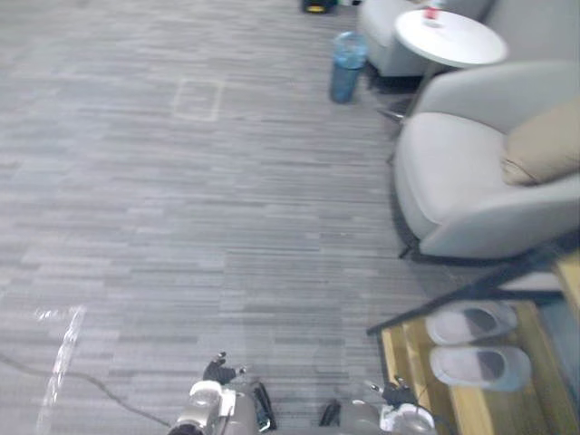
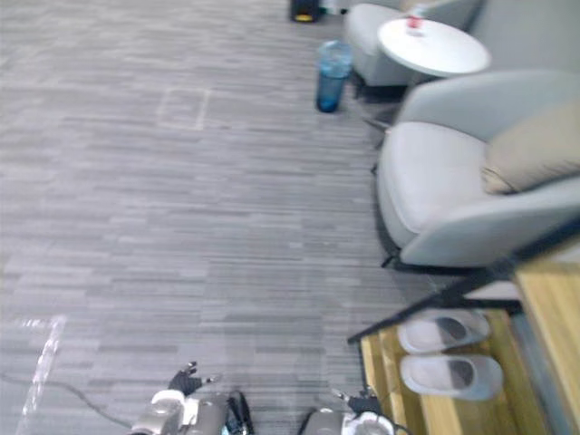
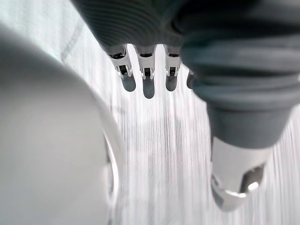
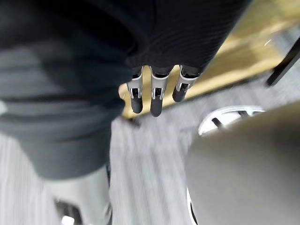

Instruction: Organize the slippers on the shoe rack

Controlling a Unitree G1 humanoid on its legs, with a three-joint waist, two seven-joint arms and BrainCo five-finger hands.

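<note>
Two soft, rounded grey slippers (image 1: 471, 323) are seen side by side on the slatted wooden shelf of the black-framed shoe rack (image 1: 406, 355), near a smooth curved armchair (image 1: 449, 181). The left hand (image 1: 220, 370) and right hand (image 1: 396, 393) are held relaxed, fingers straight and nothing grasped, over striped grey carpet (image 1: 181, 227) that lies wide and open leftward

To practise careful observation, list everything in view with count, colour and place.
slippers: 2, grey, side by side on the shoe rack's shelf
shoe rack: 1, wood with black frame, lower right
armchairs: 2, grey, right side
cushion: 1, beige, on the nearer armchair
round table: 1, white, upper right
container: 1, blue, on the carpet beside the round table
left hand: 1, silver fingers straight, over carpet
right hand: 1, silver fingers straight, near the shoe rack
</note>
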